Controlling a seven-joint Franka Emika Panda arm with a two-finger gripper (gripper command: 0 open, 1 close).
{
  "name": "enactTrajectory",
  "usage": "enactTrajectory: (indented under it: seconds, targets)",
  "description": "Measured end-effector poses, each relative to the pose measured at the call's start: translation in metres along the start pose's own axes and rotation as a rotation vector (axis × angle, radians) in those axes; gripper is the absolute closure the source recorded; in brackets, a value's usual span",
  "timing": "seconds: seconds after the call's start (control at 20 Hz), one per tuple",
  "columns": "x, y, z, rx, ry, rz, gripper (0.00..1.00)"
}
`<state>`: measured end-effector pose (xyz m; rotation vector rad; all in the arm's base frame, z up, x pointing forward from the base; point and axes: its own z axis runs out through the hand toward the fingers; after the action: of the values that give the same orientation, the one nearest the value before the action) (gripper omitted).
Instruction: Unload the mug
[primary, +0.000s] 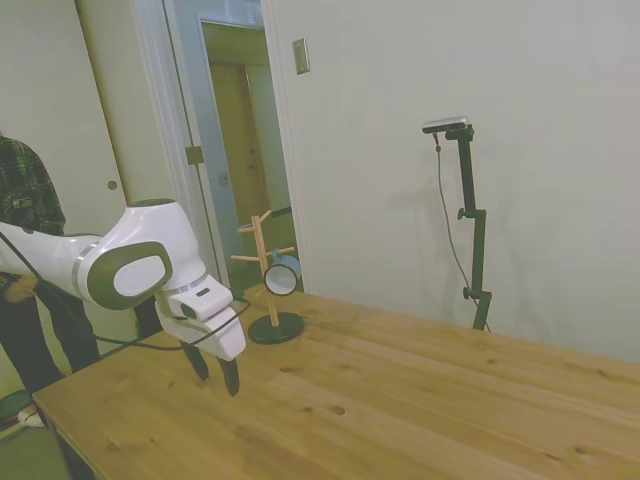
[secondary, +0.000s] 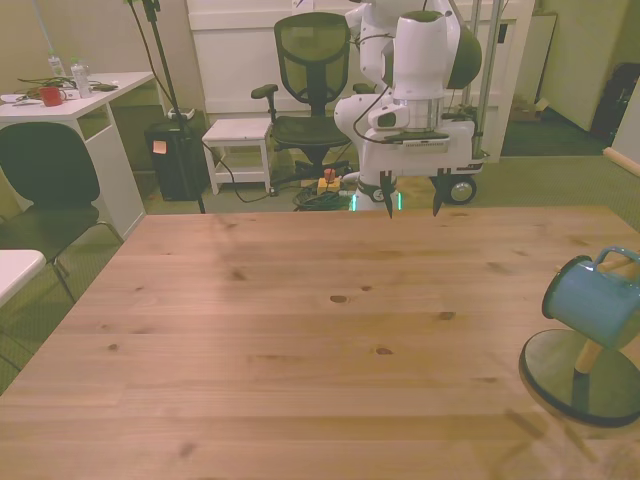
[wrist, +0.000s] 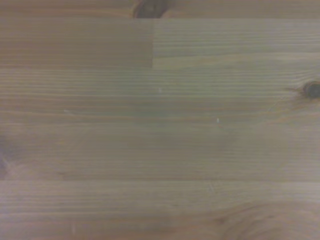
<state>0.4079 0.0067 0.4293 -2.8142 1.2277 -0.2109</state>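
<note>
Pale walls and an open doorway are framing the side view, and a long knotty pine table (primary: 400, 390) is filling the lower half of every picture. Toward the centre left of the side view a small wooden mug tree (primary: 268, 272) with angled pegs is standing on a round dark base (secondary: 585, 375). The small blue-teal enamel mug (secondary: 592, 296) with a white inside is hanging on one of its lower pegs by the handle, tipped on its side with its mouth facing the side camera; in the front view it is sitting at the right edge, just above the base. That hanging pose is keeping the mug off the table, so freeing it probably means lifting it up along the peg's slope rather than pulling straight out.

At the lower left of the side view, the white arm's two-finger gripper (primary: 215, 372) is hovering low over bare wood, well apart from the tree. Its dark fingers are spread wide with nothing between them, seemingly ready for a grasp not yet begun. The wrist view is showing only table grain and knots, so the mug is not yet under the hand. A person in a plaid sleeve (primary: 25, 195) is standing at the left edge.
</note>
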Motion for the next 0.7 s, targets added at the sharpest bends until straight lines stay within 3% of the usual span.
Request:
enactTrajectory:
  seconds: [0.2, 0.7]
  targets:
    - [0.011, -0.003, -0.009, 0.031, 0.026, -0.016, 0.00]
    - [0.089, -0.035, -0.056, 0.161, 0.210, -0.092, 0.00]
